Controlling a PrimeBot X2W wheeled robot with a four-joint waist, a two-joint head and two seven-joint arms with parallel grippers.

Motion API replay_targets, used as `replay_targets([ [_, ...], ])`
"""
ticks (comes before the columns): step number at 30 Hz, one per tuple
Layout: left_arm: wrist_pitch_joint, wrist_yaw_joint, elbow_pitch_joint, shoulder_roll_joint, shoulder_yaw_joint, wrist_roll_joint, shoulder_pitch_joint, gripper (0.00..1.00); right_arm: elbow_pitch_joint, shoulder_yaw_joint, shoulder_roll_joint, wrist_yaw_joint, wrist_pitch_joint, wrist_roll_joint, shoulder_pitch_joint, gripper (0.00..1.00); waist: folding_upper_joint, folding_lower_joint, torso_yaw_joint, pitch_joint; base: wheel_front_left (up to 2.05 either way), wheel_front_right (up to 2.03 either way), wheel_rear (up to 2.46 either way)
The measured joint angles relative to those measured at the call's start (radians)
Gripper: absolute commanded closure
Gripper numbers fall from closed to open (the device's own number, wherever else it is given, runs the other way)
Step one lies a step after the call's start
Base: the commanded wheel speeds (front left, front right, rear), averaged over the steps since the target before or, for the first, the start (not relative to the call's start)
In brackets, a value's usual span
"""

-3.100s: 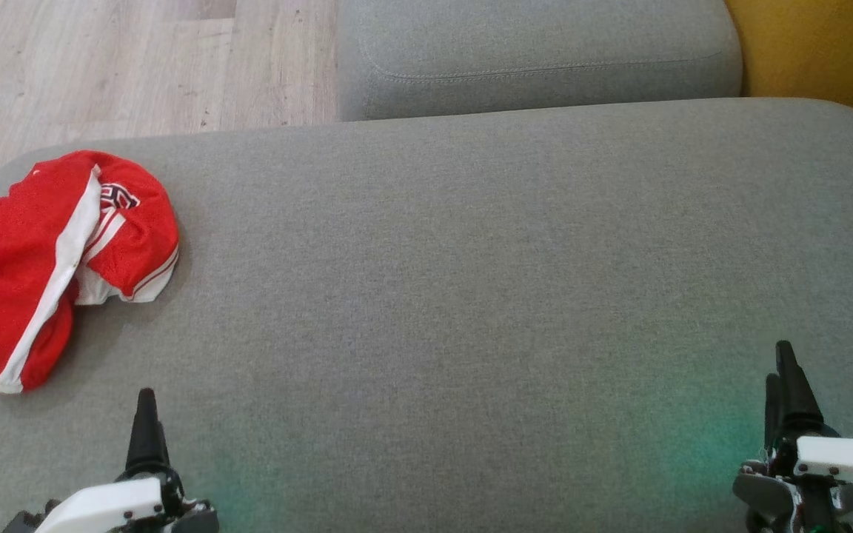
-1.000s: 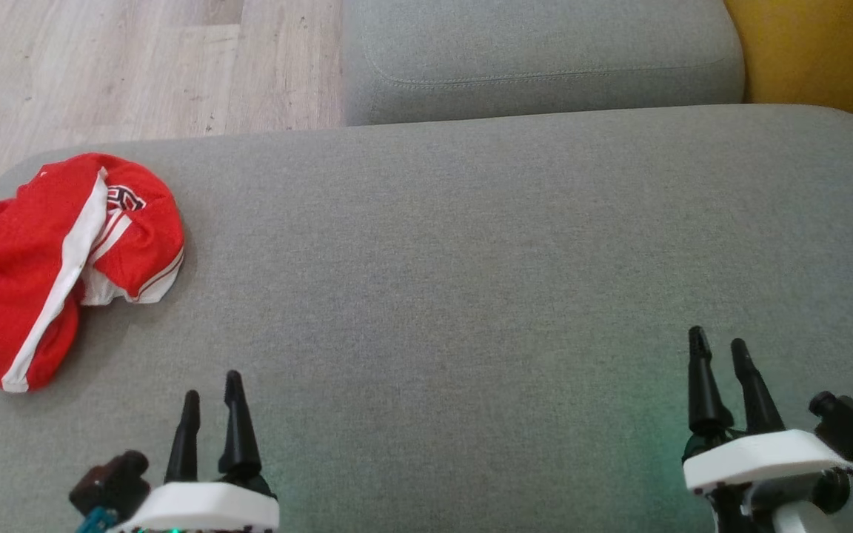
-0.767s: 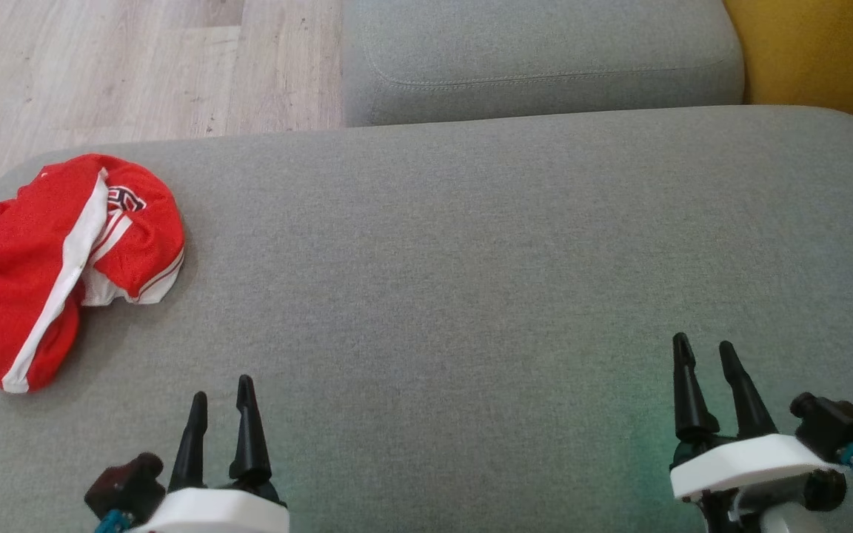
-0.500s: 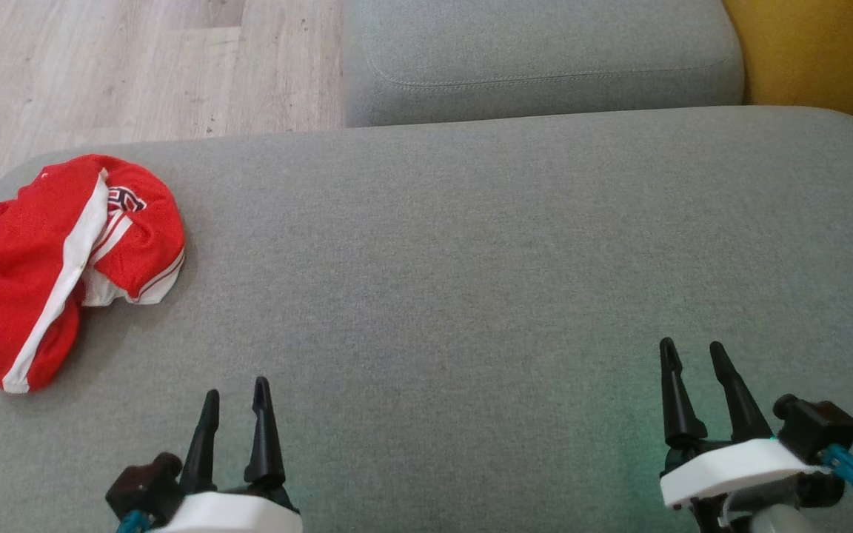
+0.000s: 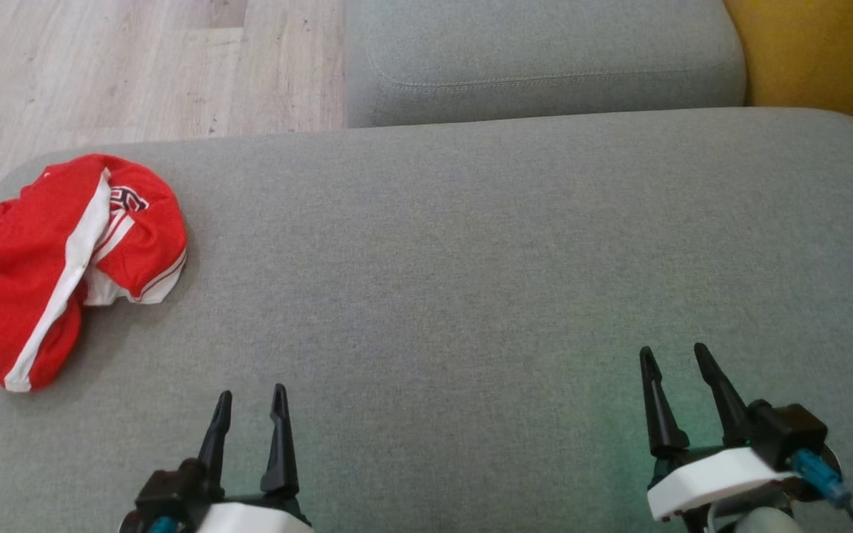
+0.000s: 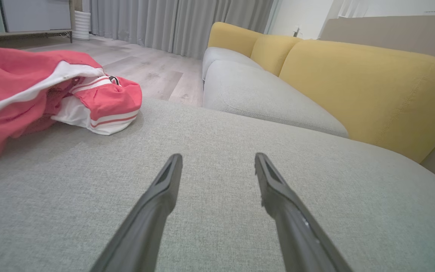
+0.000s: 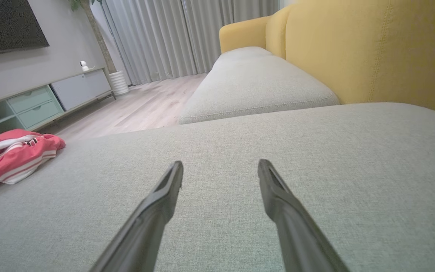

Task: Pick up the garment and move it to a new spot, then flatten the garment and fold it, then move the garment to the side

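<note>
The garment [image 5: 49, 259] is a crumpled red jersey with white stripes, lying at the far left edge of the grey sofa cushion [image 5: 471, 244]. It also appears in the left wrist view as the garment [image 6: 32, 94] at upper left, and in the right wrist view as the garment [image 7: 13, 155] at far left. My left gripper [image 5: 250, 396] hovers open near the front edge, to the right of and below the jersey, with nothing between its fingers [image 6: 164, 181]. My right gripper [image 5: 672, 352] is open and empty over the cushion's right front.
A second grey seat cushion [image 5: 537, 59] lies behind the main one. A yellow sofa back [image 5: 819, 52] runs along the right. Wooden floor [image 5: 123, 66] shows beyond the cushion's left edge. A low TV cabinet [image 7: 43, 98] stands across the room.
Both grippers have turned so that both fingers show, and have drifted inward. The garment has not moved.
</note>
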Motion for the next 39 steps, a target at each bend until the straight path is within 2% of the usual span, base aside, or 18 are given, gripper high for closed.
replay_targets([
  [11, -0.028, 0.027, 0.019, 0.001, -0.01, 0.082, 0.0, 0.0, 0.0, 0.005, 0.0, 0.0, -0.028, -0.124, 0.0, 0.0, 0.0, 0.0, -0.001, 0.0, 0.0, 0.0, 0.0],
  [39, -0.028, 0.041, 0.041, 0.002, -0.004, 0.059, 0.0, 0.0, -0.011, -0.004, 0.0, 0.0, -0.029, -0.124, 0.0, 0.0, 0.0, 0.0, 0.007, 0.002, 0.0, 0.0, 0.0],
])
